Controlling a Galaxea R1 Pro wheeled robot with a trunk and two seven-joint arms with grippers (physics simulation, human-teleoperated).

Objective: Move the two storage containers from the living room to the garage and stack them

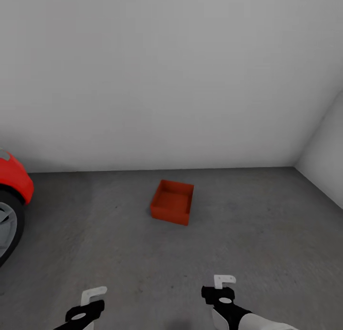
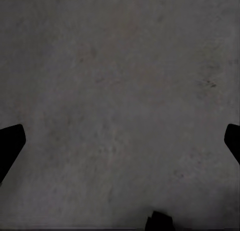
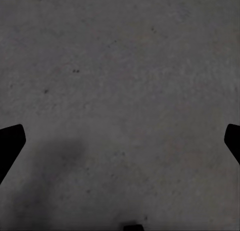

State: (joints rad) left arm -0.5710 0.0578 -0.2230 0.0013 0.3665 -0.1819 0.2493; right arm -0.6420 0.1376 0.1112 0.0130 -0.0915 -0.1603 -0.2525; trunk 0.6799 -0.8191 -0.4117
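Both hands, left hand point(image 1: 93, 296) and right hand point(image 1: 224, 285), hang empty with fingers apart above the concrete floor point(image 1: 247, 235); one orange container point(image 1: 172, 202) sits ahead, near the red car point(image 1: 12, 185).

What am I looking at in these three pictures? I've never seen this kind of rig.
This is a simulated two-armed wheeled robot in a garage. The large picture comes from its head camera, looking down over the left gripper and right gripper. An orange-red storage container sits open-topped on the grey concrete floor, near the back wall; part of a red car shows at the left. The other two pictures come from cameras at each wrist, aimed at bare floor between wide-spread fingers. Both grippers are open and hold nothing.
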